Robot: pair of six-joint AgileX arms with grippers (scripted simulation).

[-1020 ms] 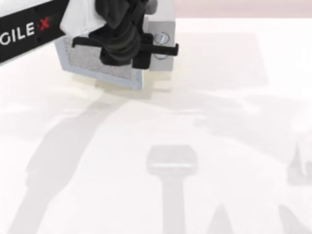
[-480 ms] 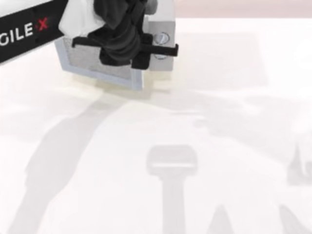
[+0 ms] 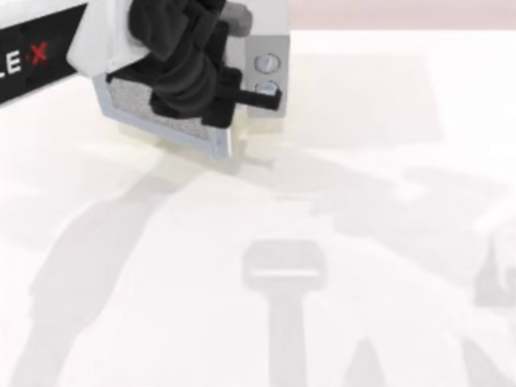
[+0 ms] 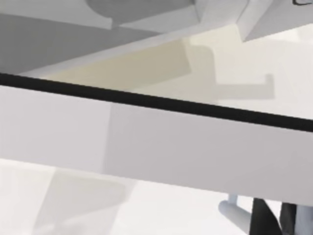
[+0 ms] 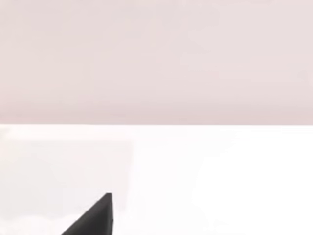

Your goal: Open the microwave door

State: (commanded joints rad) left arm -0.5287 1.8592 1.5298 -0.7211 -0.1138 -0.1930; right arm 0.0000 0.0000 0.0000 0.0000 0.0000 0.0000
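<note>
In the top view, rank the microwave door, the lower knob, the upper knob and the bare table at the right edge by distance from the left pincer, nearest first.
1. The microwave door: directly under the left pincer, at the handle edge.
2. The lower knob: just right of the pincer.
3. The upper knob: above the lower one, slightly farther back.
4. The table at the right edge: farthest by far.

The microwave door (image 3: 165, 121) shows a rough speckled mesh window in a smooth, seemingly matt grey frame.
</note>
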